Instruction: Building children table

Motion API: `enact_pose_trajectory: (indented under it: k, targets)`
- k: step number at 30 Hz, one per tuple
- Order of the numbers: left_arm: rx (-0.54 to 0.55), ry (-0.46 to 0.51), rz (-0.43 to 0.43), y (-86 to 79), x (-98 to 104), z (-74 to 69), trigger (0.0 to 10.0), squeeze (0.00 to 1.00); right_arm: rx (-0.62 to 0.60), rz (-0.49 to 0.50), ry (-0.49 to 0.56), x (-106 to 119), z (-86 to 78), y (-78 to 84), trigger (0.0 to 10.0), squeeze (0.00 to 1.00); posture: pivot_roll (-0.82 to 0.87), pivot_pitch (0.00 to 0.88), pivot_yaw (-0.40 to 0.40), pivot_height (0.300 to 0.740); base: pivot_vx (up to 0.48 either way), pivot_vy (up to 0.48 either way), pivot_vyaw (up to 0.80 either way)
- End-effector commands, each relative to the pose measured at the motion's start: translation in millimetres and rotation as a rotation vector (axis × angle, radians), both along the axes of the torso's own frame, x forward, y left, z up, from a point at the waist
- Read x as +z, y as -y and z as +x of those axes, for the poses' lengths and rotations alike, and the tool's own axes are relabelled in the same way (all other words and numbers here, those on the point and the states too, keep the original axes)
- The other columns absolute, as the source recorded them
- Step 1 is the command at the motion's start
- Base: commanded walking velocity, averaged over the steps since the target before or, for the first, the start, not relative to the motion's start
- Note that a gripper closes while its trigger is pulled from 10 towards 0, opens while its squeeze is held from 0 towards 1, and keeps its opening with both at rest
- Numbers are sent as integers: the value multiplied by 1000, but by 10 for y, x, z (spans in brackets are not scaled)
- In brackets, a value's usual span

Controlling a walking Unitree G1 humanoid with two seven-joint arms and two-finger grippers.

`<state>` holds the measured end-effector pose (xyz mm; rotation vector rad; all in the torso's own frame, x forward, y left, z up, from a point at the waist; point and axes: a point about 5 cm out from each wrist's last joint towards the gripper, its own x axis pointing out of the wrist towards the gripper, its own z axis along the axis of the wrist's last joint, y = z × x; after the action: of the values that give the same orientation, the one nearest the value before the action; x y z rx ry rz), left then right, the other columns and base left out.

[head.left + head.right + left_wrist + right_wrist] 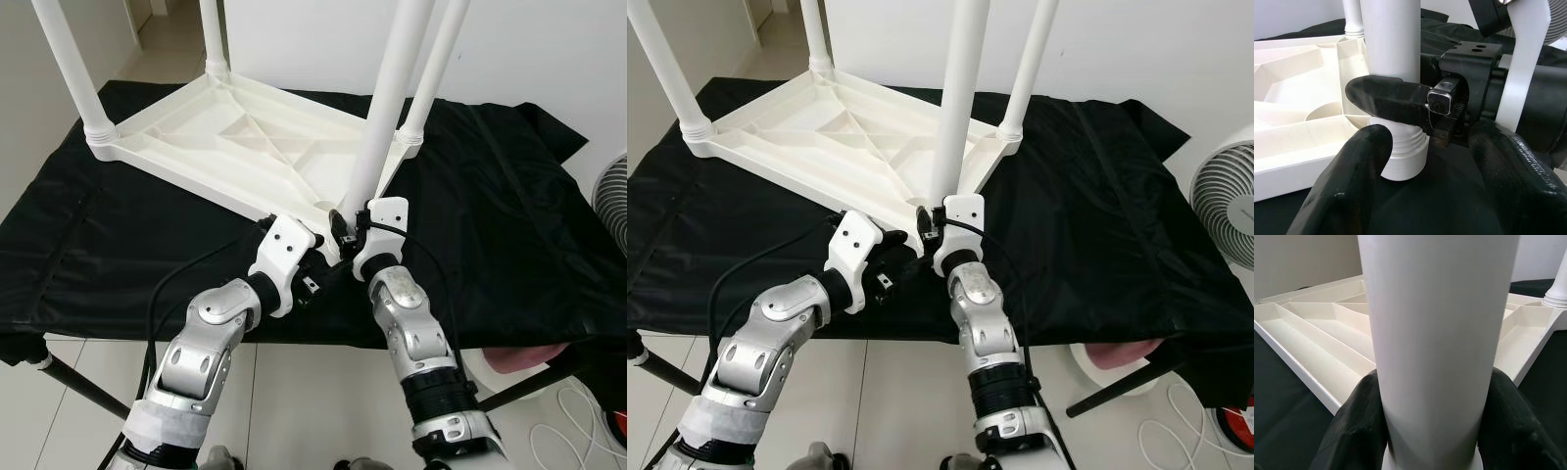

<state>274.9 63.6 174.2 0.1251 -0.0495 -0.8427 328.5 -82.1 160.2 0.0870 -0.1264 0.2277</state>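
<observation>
Tabletop (225, 132) lies upside down on the black cloth (509, 235), ribbed underside up, three legs already standing in the far and side corners. The fourth leg (387, 108) is at the corner nearest you, foot end up, its threaded collar sitting at the corner socket (1405, 161) just off the cloth.

Right gripper (1430, 431) is clamped on that leg low down, one black finger on each side of the tube, touching it. From the left wrist view you can see a right finger (1386, 98) wrapped across the front of the leg just above the collar.

Left gripper (1435, 176) is spread open, nothing between its fingers, hovering just beside the right one and aimed at the same leg base. It touches neither leg nor tabletop as far as I can tell.

What matters for you: the leg's long axis runs near vertical but tilts slightly to your right as it rises, so it may not be square to the socket. Right gripper is the one on it; the leg is directly ahead of both wrists, the socket below the grip.

My read: the leg is not yet seated. Straighten it over the socket before you twist, or the thread will likely cross. Left can steady the corner of the tabletop if it shifts
</observation>
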Motion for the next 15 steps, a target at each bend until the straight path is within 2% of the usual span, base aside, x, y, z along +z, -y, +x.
enact_pose_trajectory:
  k: [1, 3, 4, 8, 12, 13, 14, 15]
  targets:
    - [47, -19, -2, 5, -38, -1, 10000, 0, -40, 76, 18, 86, 0, 90, 10000, 0, -63, 65, -23, 740, 0, 0, 0]
    - [47, -19, 0, 0, -40, 0, 10000, 0, -44, 73, 13, 81, -4, 101, 10000, 0, -63, 65, -23, 740, 0, 0, 0]
    - [53, -18, 0, -10, -36, 10, 10000, 0, -45, 79, 6, 83, -24, 95, 10000, 1000, -63, 66, -24, 740, 0, 0, 0]
    - [58, -16, -2, -14, -29, 19, 10000, 0, -9, 95, 9, 107, -65, 107, 10000, 1000, -63, 64, -25, 740, 0, 0, 0]
    - [57, -16, -2, -6, -34, 17, 10000, 0, 105, 42, 26, 106, -111, 197, 10000, 1000, -63, 61, -25, 740, 0, 0, 0]
    - [57, -16, -2, -6, -35, 17, 10000, 0, 141, 14, 28, 96, -124, 228, 10000, 0, -63, 61, -25, 740, 0, 0, 0]
    - [57, -16, -2, -6, -35, 17, 10000, 0, 141, 14, 28, 96, -124, 228, 10000, 0, -63, 61, -25, 740, 0, 0, 0]
    - [58, -16, -2, -10, -33, 17, 10000, 0, 200, -46, 35, 76, -139, 279, 10000, 0, -63, 61, -25, 740, 0, 0, 0]
